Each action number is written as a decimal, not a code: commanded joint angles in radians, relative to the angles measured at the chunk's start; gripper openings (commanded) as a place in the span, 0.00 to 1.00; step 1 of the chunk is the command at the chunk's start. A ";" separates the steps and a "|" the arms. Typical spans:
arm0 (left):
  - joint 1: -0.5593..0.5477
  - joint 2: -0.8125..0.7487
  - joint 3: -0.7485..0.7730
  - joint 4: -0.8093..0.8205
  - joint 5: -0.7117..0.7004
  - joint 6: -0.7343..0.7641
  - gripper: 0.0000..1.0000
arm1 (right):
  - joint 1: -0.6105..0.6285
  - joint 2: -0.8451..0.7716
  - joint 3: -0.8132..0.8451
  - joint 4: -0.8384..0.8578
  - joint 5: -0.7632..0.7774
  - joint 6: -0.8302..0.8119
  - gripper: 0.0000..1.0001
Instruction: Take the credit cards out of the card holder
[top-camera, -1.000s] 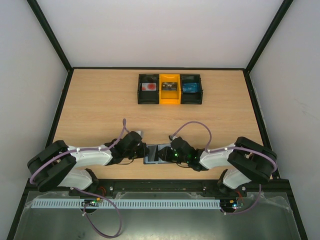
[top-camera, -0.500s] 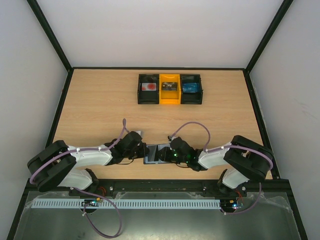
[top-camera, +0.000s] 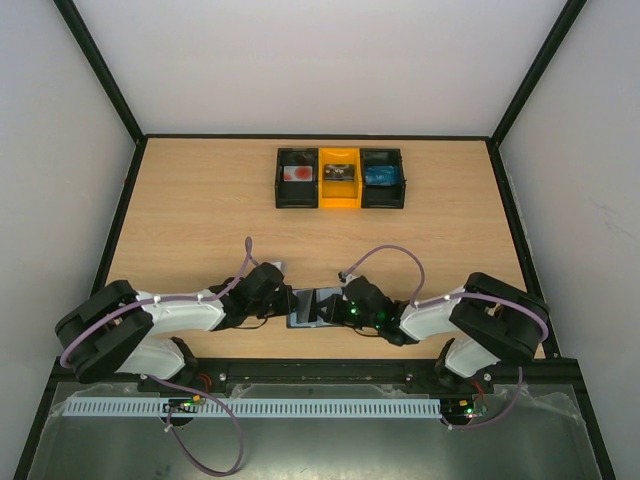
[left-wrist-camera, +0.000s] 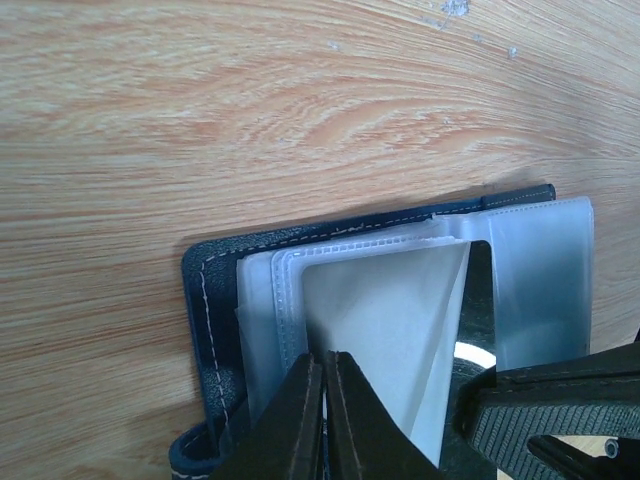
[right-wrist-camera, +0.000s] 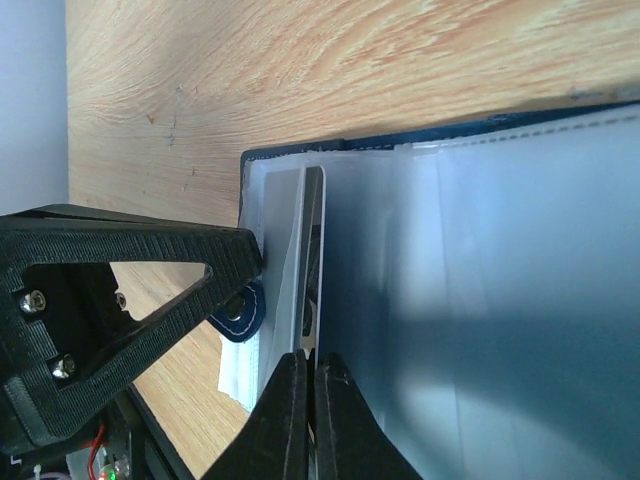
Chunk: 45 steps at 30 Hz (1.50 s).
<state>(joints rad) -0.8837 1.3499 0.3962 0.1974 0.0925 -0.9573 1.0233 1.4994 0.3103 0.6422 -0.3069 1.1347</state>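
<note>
The card holder (top-camera: 312, 307) lies open near the table's front edge, dark navy (left-wrist-camera: 205, 330) with pale grey-blue pockets (right-wrist-camera: 480, 300). My left gripper (left-wrist-camera: 325, 362) (top-camera: 288, 300) is shut on a pale pocket leaf (left-wrist-camera: 390, 330), which rises tented toward its tips. From the opposite side my right gripper (right-wrist-camera: 308, 362) (top-camera: 338, 306) is shut on a thin pale upright edge (right-wrist-camera: 313, 250) inside the holder; I cannot tell whether it is a leaf or a card. The holder's small tab (right-wrist-camera: 240, 315) shows beside the left fingers (right-wrist-camera: 140, 260). No credit cards show clearly.
A row of three small boxes stands at the back: black (top-camera: 297, 178), yellow (top-camera: 339, 178), black (top-camera: 382, 178), each with something inside. Bare wood (top-camera: 200, 220) lies between them and the arms. A black frame edges the table.
The right gripper's jaws have closed onto the thin edge inside the card holder, and that arm has shifted slightly. The left gripper has kept its hold.
</note>
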 joint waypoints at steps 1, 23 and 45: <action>-0.007 0.027 -0.017 -0.045 -0.020 -0.001 0.05 | 0.008 -0.024 -0.034 0.017 0.040 0.004 0.02; -0.010 0.028 0.045 -0.088 -0.018 0.008 0.08 | 0.009 -0.261 -0.100 -0.164 0.163 -0.002 0.02; 0.012 -0.291 0.194 -0.279 0.029 -0.162 0.80 | 0.009 -0.600 -0.056 -0.247 0.343 -0.508 0.02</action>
<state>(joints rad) -0.8902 1.1294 0.5690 -0.0406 0.0818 -0.9974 1.0256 0.9623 0.2451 0.3599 -0.0387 0.8192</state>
